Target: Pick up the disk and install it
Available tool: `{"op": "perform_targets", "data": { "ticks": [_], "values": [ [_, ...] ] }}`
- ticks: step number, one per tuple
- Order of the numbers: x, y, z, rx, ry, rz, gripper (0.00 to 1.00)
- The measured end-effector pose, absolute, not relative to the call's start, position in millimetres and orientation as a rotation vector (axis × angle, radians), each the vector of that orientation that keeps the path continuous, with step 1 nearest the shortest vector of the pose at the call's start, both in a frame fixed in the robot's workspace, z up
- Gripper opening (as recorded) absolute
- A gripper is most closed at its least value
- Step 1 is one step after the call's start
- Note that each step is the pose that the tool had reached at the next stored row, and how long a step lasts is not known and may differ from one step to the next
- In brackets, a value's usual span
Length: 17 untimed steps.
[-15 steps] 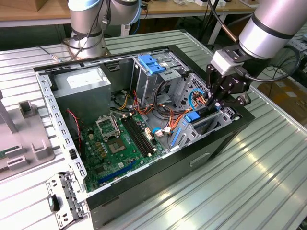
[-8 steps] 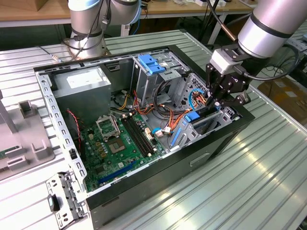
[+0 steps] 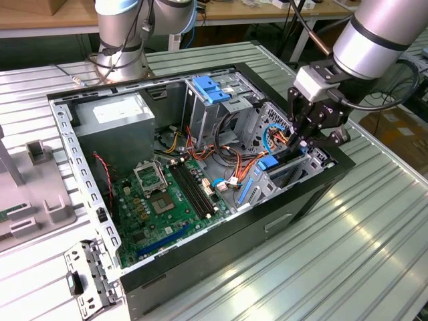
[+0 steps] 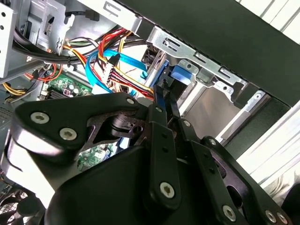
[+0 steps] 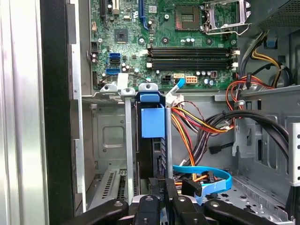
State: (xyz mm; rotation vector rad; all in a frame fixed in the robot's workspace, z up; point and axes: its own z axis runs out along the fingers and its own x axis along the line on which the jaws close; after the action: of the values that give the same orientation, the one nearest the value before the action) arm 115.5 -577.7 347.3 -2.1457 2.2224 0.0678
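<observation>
The gripper (image 3: 299,144) reaches into the open computer case (image 3: 200,264) at the exterior view's right end, over the drive bay (image 3: 284,175). In both wrist views its fingers (image 5: 161,194) sit narrow, pinched on the edge of the disk (image 5: 152,159), which stands on edge in the bay, its blue rail (image 5: 153,121) facing up between metal guides. Orange, yellow and blue cables (image 5: 197,123) run just beside it. The case lies on the desk (image 3: 374,227).
</observation>
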Motion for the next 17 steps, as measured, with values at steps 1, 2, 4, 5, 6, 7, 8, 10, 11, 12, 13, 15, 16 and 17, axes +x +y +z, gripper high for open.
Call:
{"op": "perform_targets", "data": {
  "ticks": [1,2,4,5,6,7,8,10,11,12,13,15,16,17],
  "values": [
    [115,-578,347,-2.142,2.219,0.075,0.17],
    [115,-578,347,-2.138,2.215,0.084,0.17],
    [115,-578,347,-2.131,2.208,0.099,0.17],
    [115,-579,347,-2.128,2.205,0.105,0.17],
    [116,-580,347,-2.126,2.203,0.109,0.17],
    [115,-581,347,-2.125,2.201,0.112,0.17],
    [115,-583,347,-2.124,2.2,0.114,0.17],
    [115,-585,347,-2.123,2.199,0.116,0.17],
    [115,-586,347,-2.122,2.199,0.117,0.17],
    [115,-586,347,-2.122,2.198,0.118,0.17],
    [115,-586,347,-2.122,2.198,0.119,0.17],
    [115,-587,347,-2.121,2.197,0.12,0.17],
    [115,-588,347,-2.121,2.197,0.12,0.17],
    [115,-588,346,-2.121,2.197,0.121,0.17]
  ]
}}
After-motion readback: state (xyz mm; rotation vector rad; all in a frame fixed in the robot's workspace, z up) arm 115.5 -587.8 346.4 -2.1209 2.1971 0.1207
